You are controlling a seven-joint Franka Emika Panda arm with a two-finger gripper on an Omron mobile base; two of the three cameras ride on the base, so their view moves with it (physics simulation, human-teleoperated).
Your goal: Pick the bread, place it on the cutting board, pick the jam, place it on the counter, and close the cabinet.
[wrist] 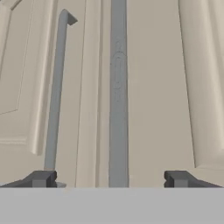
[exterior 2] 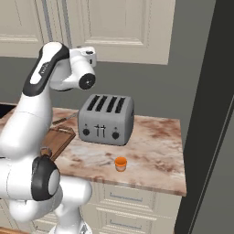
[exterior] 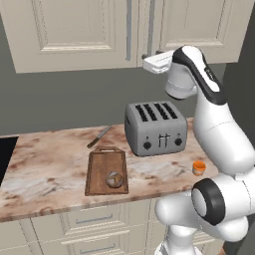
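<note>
Bread (exterior: 115,179) lying on the near end of the board (exterior: 106,171), dark roll on dark wood, nothing holding it. Jam (exterior: 199,167) standing upright on the tabletop (exterior: 45,169), right of the toaster (exterior: 155,128) and close to the near edge; same jar (exterior 2: 120,163) in the right base view, in front of the toaster and clear of it. Knife (exterior: 99,137) lying on the stone beyond the board's far end.

Cabinet (exterior: 74,30) overhead, both doors seemingly flush or very nearly so, dark seam between them. Gripper (wrist: 109,179) raised to the right door's handle, tips spread wide with nothing gripped between them, open. Left handle (wrist: 54,92) running close past the left tip; right door's grey handle between the two tips. Hand (exterior: 158,63) level with the doors' lower edge.

Judged from how things lie: bread and jam steps done, only the closing left, and that looking almost finished.

Risks from here:
- Left tip snagging behind the handle on any sideways shift, tugging the door open again.
- Pressing too far into an already seated door, loading the wrist against a hard stop.
- Pushing at the seam rather than on a panel, so one door latches and the other stands slightly proud.
- Elbow dropping carelessly on retreat, clipping the toaster or knocking the jam off the near edge.
</note>
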